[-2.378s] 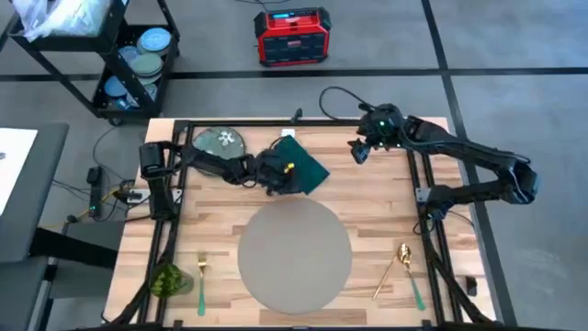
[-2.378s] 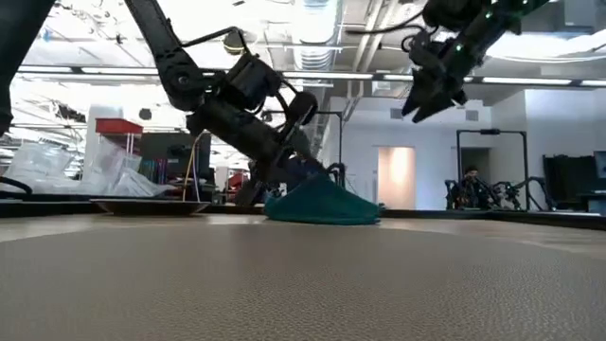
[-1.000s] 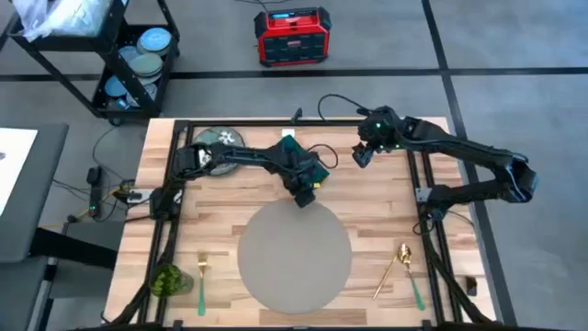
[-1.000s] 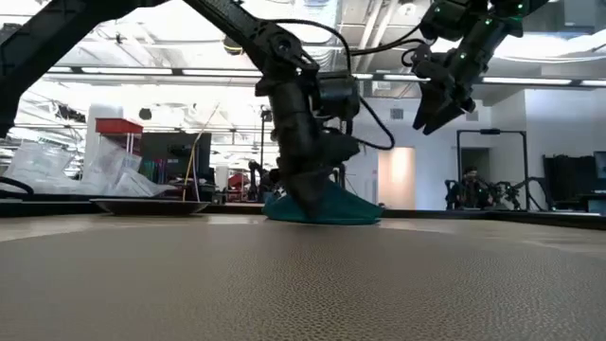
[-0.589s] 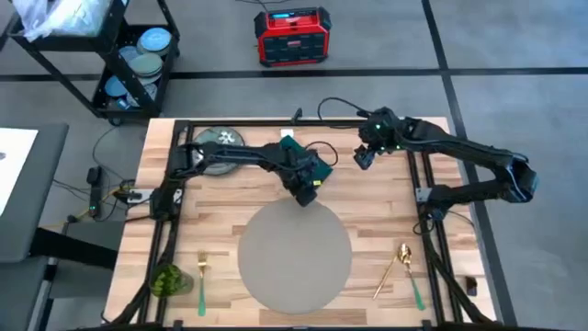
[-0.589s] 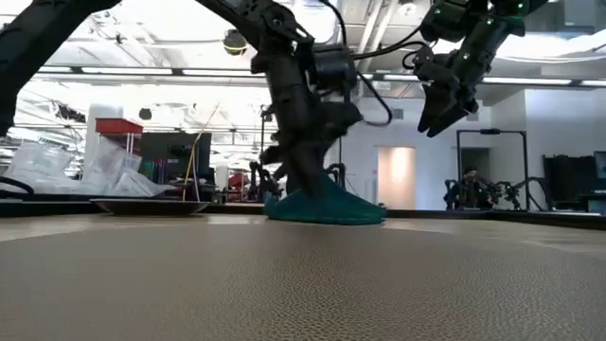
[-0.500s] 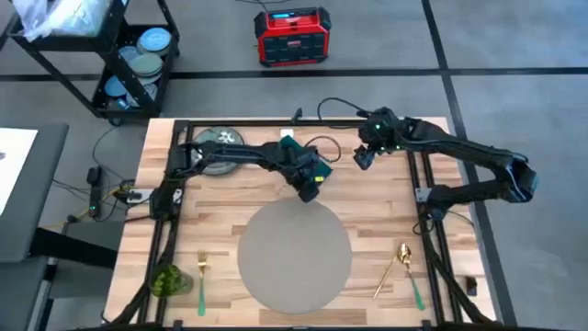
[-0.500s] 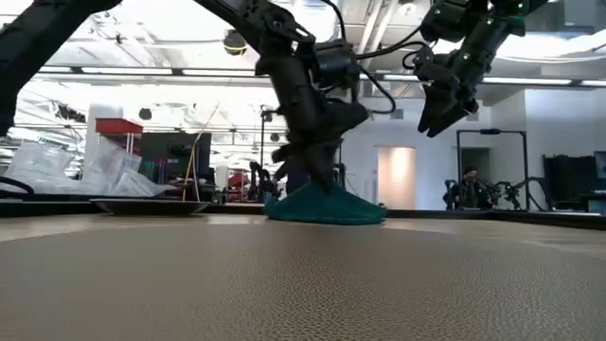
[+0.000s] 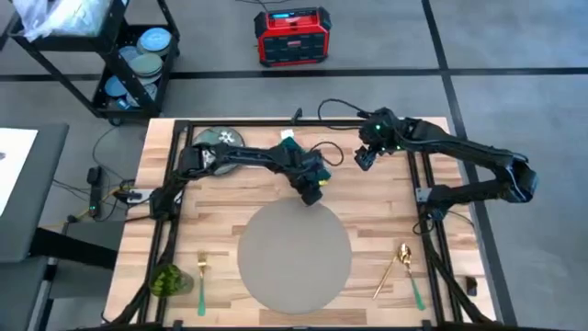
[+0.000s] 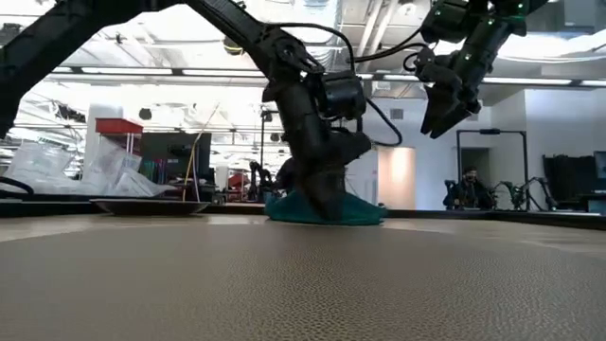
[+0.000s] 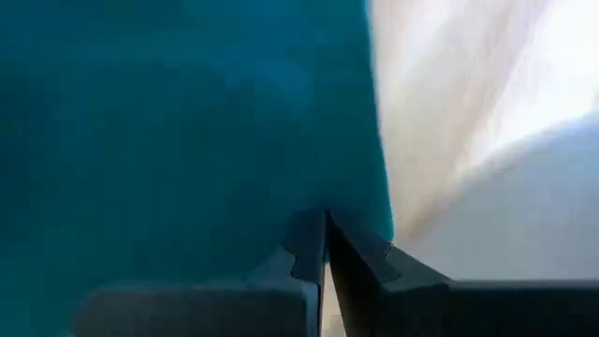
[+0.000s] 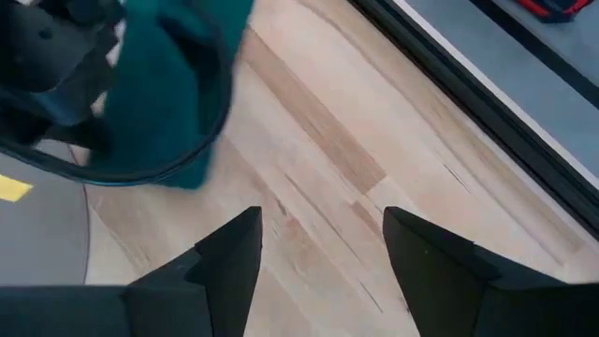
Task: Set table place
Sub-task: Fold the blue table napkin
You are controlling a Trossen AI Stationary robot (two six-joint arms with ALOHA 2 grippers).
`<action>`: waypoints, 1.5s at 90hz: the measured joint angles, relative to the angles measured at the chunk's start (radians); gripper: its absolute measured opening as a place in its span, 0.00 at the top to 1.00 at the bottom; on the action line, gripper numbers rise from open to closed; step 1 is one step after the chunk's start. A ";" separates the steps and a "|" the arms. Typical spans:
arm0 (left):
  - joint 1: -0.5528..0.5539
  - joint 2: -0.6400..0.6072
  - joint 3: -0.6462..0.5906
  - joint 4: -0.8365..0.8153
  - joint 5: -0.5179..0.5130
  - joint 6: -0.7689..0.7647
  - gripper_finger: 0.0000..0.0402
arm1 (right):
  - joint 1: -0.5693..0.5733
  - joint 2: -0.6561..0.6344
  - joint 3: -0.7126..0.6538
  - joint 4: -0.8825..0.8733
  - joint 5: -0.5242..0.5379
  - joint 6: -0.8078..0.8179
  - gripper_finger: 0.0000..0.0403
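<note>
On the table [image 9: 386, 198], 1 grey placemat [image 9: 294, 255] sits beside 1 fork [image 9: 202, 276] and 1 spoon [image 9: 396, 263]. The left gripper [image 9: 310, 191] pinches 1 teal napkin [image 10: 327, 210]; the right gripper [image 9: 366, 158] hovers, fingers apart.

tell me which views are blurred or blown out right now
Left wrist view: teal napkin is a soft smear pressed against the lens, with washed-out white beside it. Low view: placemat is sharp up close, ceiling lights glare. High view: evenly lit.
</note>
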 joint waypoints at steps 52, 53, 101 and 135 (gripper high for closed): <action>0.003 -0.045 -0.021 -0.387 -0.060 0.096 1.00 | 0.000 0.000 0.000 0.015 0.000 -0.074 0.48; 0.004 -0.045 -0.021 -0.396 -0.061 0.096 1.00 | 0.000 0.000 0.000 0.015 0.000 -0.077 0.48; 0.009 -0.308 -0.046 -0.441 -0.322 -0.072 1.00 | -0.122 0.259 0.002 0.488 -0.322 0.072 0.46; -0.054 -0.549 -0.475 -0.044 -0.198 -0.297 1.00 | -0.102 0.610 0.154 0.629 -0.655 0.230 0.46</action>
